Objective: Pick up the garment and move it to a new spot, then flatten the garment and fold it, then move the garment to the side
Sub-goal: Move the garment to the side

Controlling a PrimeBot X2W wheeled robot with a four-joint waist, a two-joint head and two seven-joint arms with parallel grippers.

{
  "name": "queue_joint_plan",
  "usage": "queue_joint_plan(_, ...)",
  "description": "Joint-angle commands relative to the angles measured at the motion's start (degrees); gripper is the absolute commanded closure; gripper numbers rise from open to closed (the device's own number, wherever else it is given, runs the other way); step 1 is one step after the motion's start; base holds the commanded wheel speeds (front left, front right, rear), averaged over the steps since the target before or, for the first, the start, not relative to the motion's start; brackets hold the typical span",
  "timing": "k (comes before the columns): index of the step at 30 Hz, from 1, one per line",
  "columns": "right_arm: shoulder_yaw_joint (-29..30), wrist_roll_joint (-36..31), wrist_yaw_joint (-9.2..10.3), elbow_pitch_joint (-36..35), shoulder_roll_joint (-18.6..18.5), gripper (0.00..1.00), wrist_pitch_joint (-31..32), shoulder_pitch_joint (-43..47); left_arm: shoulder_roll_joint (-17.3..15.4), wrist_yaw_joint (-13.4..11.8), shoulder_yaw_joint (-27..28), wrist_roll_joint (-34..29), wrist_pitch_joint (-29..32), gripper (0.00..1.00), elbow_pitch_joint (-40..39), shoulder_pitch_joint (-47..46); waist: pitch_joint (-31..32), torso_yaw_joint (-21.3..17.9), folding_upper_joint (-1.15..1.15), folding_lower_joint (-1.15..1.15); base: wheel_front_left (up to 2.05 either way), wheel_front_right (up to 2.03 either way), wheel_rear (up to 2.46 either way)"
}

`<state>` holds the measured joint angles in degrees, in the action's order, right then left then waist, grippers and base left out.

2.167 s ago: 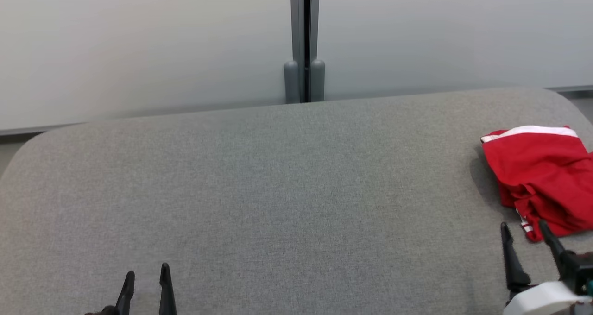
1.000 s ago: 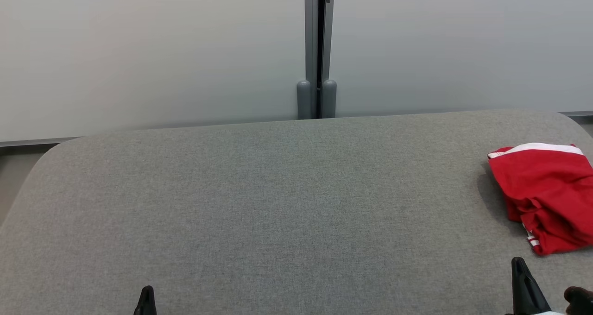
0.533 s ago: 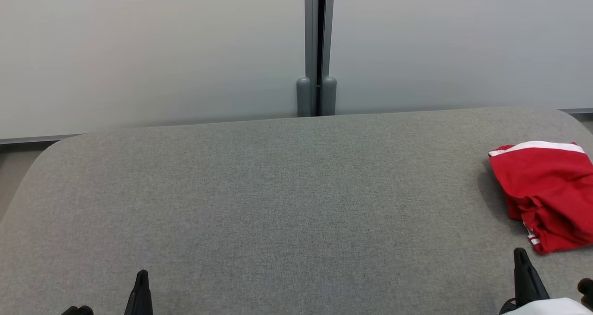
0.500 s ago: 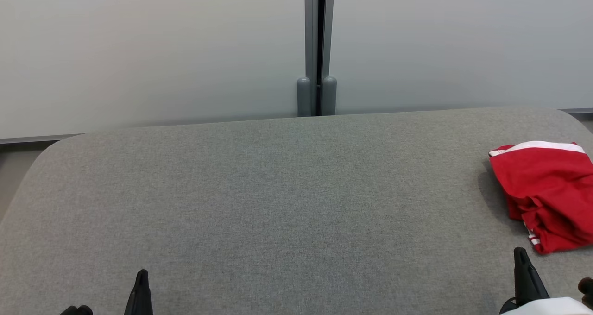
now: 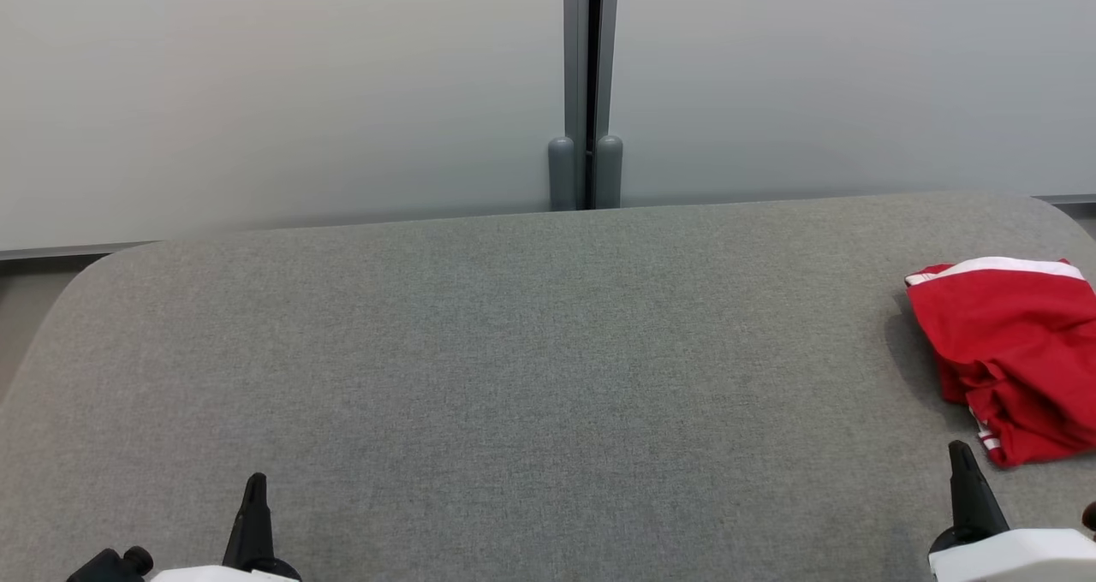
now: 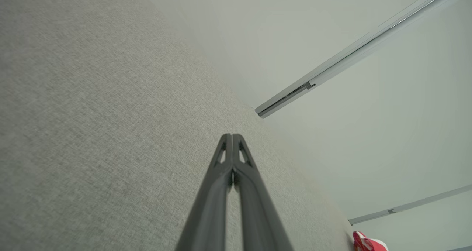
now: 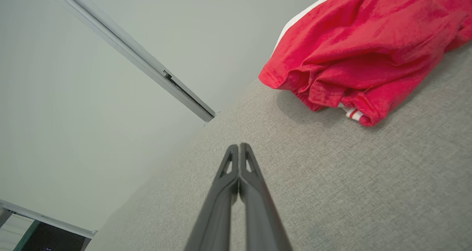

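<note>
Two grippers: left gripper (image 5: 254,496) and right gripper (image 5: 961,471), jaws pressed together, empty, at table (image 5: 514,351) near edge.
Garment (image 5: 1010,342): red, loosely folded, at table's right end.
Risk: uneven layers may slump open, or slide off table if brushed.

Head camera: set high over the near edge of the grey tabletop (image 5: 514,351), facing forward and down. It takes in the tabletop's whole width, up to the pale wall (image 5: 257,94) behind.
Left wrist camera: low and close over the tabletop, looking along the left jaws toward the wall (the view is rolled, so the tabletop slants).
Right wrist camera: equally low, looking along the right jaws, near the red garment (image 7: 361,48) at its upper right.
Shared by all three: tabletop, wall, the wall's grey post (image 5: 586,94), and the garment, far off and small in the left wrist view.
Head with wrists: both jaws' tips show at the head view's bottom corners.
</note>
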<state>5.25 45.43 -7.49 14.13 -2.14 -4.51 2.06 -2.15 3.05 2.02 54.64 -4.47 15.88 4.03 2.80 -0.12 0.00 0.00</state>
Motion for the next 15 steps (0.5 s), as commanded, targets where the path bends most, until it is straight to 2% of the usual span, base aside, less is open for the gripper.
queue_joint_plan(1, 0.3, 1.7, -0.01, -0.7, -0.6, 1.0, 0.5, -1.5, -0.4, 0.5, 0.5, 1.5, 0.3, 1.0, -0.8, -2.0, 0.0, 0.0, 0.0, 0.0, 0.0, 0.0, 0.0)
queue_joint_plan(15, 0.6, 12.0, -0.01, -0.6, -0.7, 1.0, 2.9, -3.2, -0.5, 1.5, 1.5, 9.7, 2.8, 1.0, -1.1, -4.0, -0.5, 0.0, 0.0, 0.0, 0.0, 0.0, 0.0)
